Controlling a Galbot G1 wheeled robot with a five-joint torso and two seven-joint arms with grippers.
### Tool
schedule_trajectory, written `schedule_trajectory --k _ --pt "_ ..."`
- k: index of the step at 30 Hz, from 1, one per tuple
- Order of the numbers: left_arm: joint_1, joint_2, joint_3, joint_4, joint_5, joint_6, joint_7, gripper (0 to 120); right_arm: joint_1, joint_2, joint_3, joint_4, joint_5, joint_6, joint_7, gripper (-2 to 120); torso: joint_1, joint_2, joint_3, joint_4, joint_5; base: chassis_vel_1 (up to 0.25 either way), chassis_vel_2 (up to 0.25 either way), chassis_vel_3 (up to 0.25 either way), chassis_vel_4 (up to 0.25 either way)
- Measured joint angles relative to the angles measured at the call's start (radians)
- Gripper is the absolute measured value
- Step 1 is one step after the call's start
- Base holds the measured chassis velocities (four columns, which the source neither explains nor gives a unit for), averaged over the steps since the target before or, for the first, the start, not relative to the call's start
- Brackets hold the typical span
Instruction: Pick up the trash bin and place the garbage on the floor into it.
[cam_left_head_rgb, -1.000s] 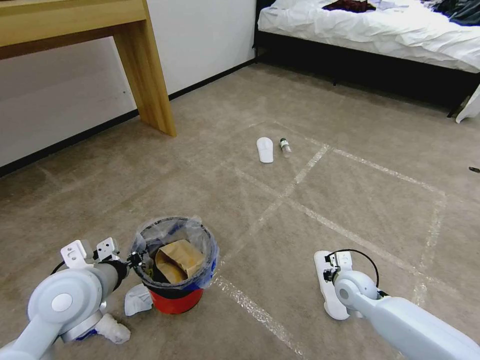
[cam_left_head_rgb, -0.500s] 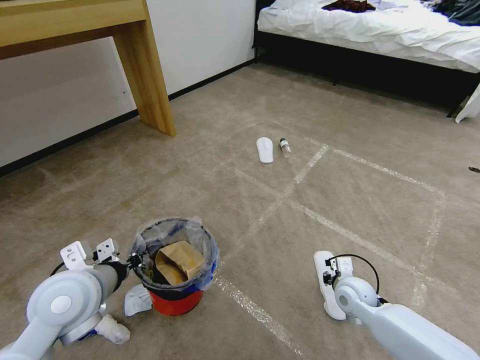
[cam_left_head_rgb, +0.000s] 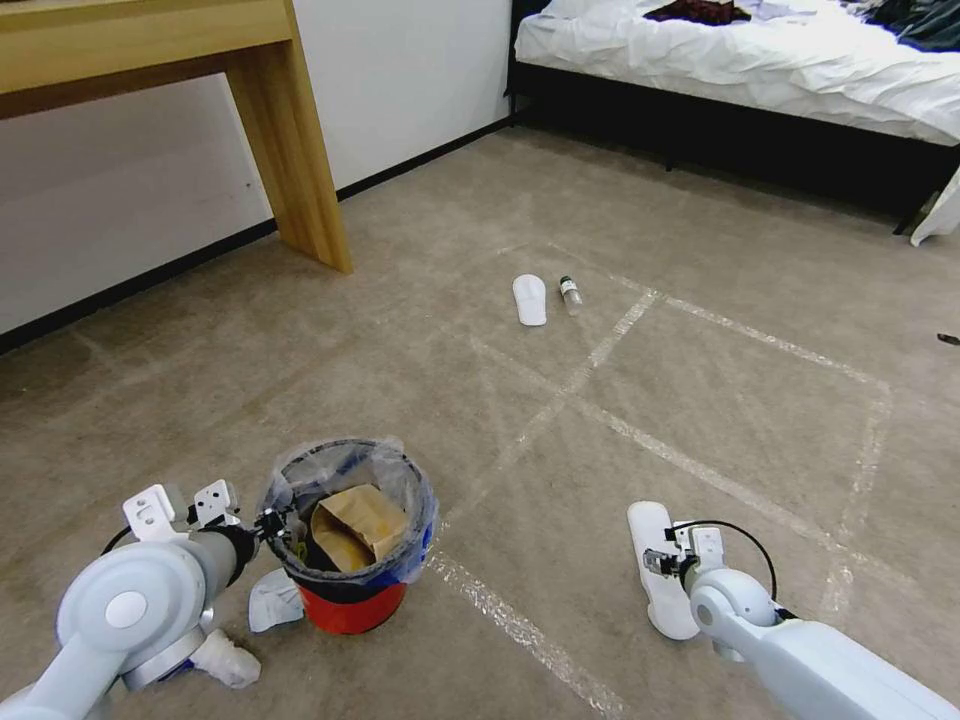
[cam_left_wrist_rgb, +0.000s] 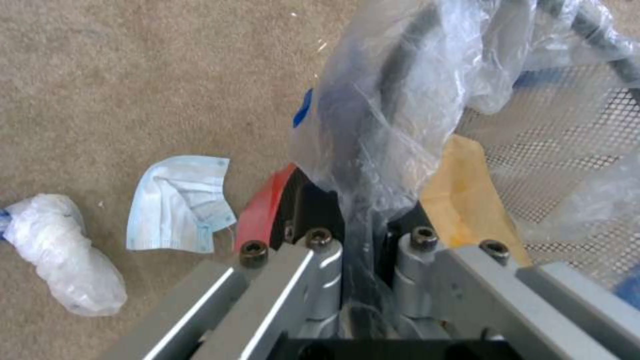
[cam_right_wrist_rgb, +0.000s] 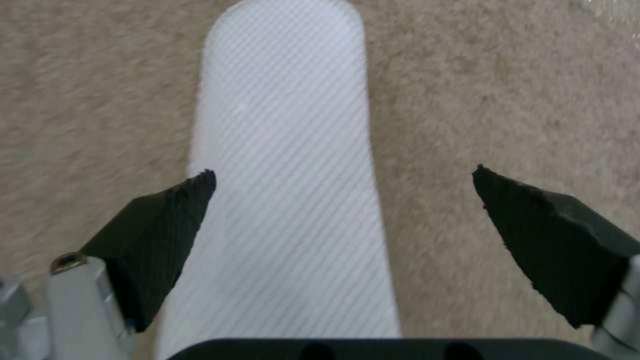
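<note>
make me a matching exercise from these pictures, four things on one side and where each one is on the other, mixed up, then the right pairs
Things:
1. brown paper bag
2. near white slipper
3. face mask
4. green-labelled bottle

Places:
A. on the carpet right beside the far white slipper
B. under the open right gripper
C. inside the trash bin, whose rim the left gripper pinches
D. flat on the carpet beside the bin's red wall

Pairs: 1-C, 2-B, 3-D, 4-A
</note>
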Motion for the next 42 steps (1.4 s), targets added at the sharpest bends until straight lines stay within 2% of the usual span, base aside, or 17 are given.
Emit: schedule_trajectory --k 9,11,19,42 --pt "-0.004 0.003 0.004 0.006 0.0 0.0 0.001 4 0.001 0.01 -0.007 -0.053 -0.028 0.023 -0.041 100 0.0 0.0 0.0 0.0 0.0 0.0 0.0 0.0 0.0" --pt "-0.003 0.002 0.006 0.01 0.0 0.0 0.001 4 -0.006 0.017 -0.011 -0.072 -0.048 0.064 -0.089 100 0.0 0.0 0.0 0.0 0.0001 0.0 0.0 0.0 0.0" --pt "-0.006 -0.001 0.009 0.019 0.003 0.001 0.002 4 -0.014 0.031 -0.023 -0.109 -0.08 0.127 -0.165 100 0.0 0.0 0.0 0.0 -0.0001 0.0 0.0 0.0 0.0" --pt "-0.023 0.0 0.026 0.038 0.006 0.001 0.004 4 -0.011 0.065 -0.036 -0.172 -0.099 0.143 -0.174 100 0.0 0.0 0.0 0.0001 -0.0003 0.0 0.0 0.0 0.0"
